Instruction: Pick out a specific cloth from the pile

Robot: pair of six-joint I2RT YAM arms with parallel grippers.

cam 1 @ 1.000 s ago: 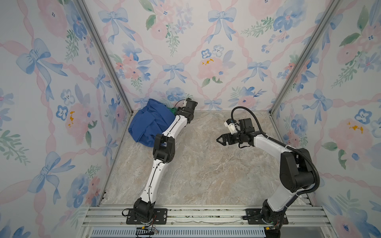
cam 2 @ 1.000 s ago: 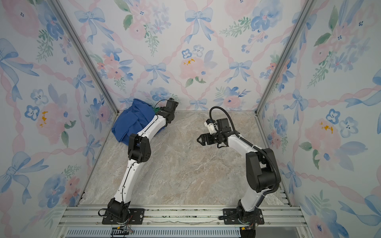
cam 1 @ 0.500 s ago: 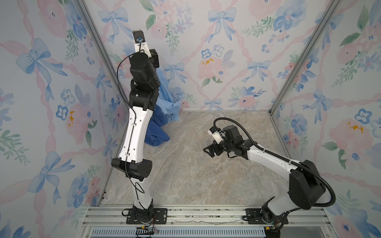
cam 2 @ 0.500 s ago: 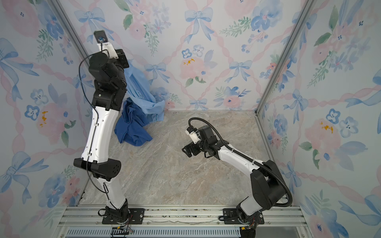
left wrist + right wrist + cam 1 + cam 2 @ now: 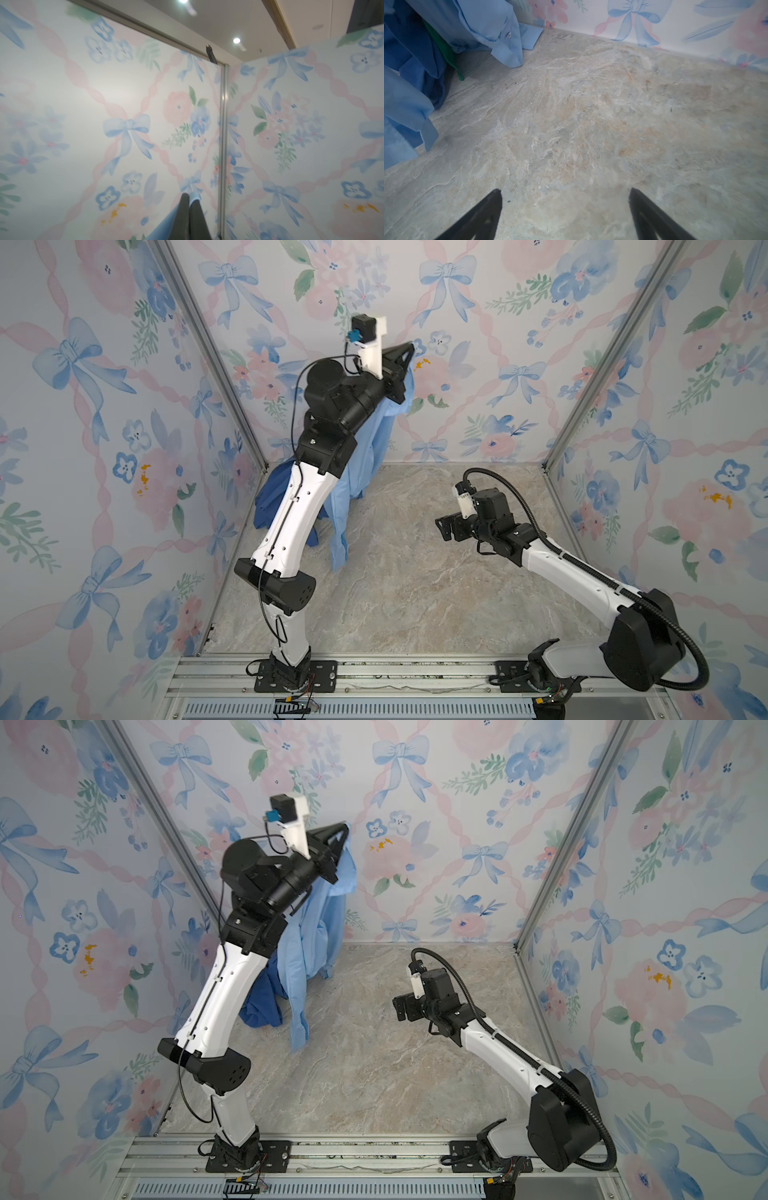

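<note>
Far left, back corner of the floor (image 5: 415, 593): the pile (image 5: 266, 506), royal blue, slumped against the side wall and largely hidden behind the left arm (image 5: 299, 510) in both top views. In the right wrist view, shows as dark blue folds (image 5: 415, 47) with a green cloth (image 5: 440, 45) tucked between them and the paler fabric.

Just right of that, high up near the back wall (image 5: 478, 302): the left gripper (image 5: 409, 350), pinched together on the top edge of the cloth (image 5: 365, 448). Confirmed in the left wrist view: black fingers (image 5: 184, 207) pressed side by side, a strip of pale blue caught between them and trailing away below.

Below the grip, pale blue shirt fabric hanging in long folds, draped past the left arm's wrist and elbow and overlapping the pile. Lower ends down at floor level beside the pile; from the right wrist view, one flat end seems to lie on the floor by the back wall, but contact not clear elsewhere.

Right side, low over the bare floor: the right gripper (image 5: 446, 526), pointed toward the clothes and well apart from them. Jaws spread wide, nothing between them but marble.
</note>
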